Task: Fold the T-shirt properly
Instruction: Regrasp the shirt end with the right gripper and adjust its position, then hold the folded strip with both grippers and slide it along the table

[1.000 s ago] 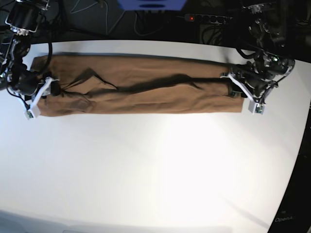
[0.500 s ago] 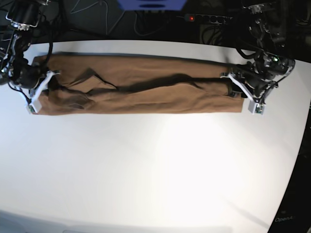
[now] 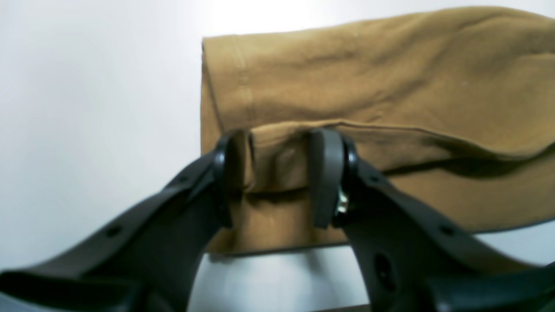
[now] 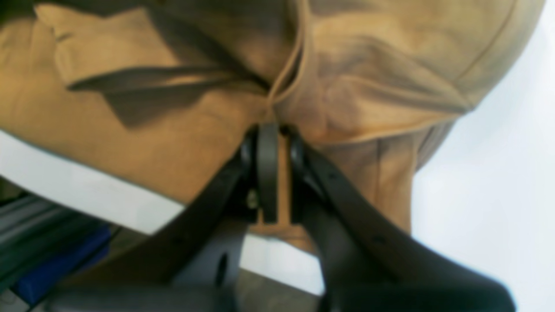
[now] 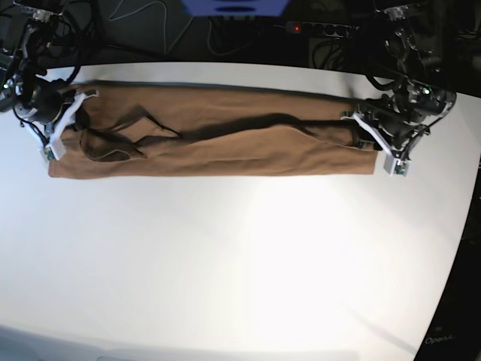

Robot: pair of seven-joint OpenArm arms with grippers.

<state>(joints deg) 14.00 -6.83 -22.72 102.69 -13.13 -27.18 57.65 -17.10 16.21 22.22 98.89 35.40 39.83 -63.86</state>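
Observation:
The tan-brown T-shirt (image 5: pixel 225 147) lies as a long narrow strip across the far part of the white table (image 5: pixel 240 256). At the strip's left end in the base view, my right gripper (image 5: pixel 75 124) is shut on a thin pinch of the cloth, and the right wrist view shows that gripper (image 4: pixel 277 130) with the T-shirt (image 4: pixel 368 86) bunched just beyond it. At the right end, my left gripper (image 5: pixel 359 135) is part open around a thick raised fold. In the left wrist view the left gripper (image 3: pixel 279 134) has cloth filling its gap, and the T-shirt (image 3: pixel 390 73) top layer is lifted.
Behind the table's far edge are dark cables, a power strip (image 5: pixel 316 28) with a red light and a blue object (image 5: pixel 234 6). The table's edge (image 4: pixel 108 199) runs close under the right gripper. The table's right edge curves away near the left arm.
My right gripper has shut on the shirt's left end and moved toward the far edge, dragging the cloth into new creases. The left arm and its end have not moved.

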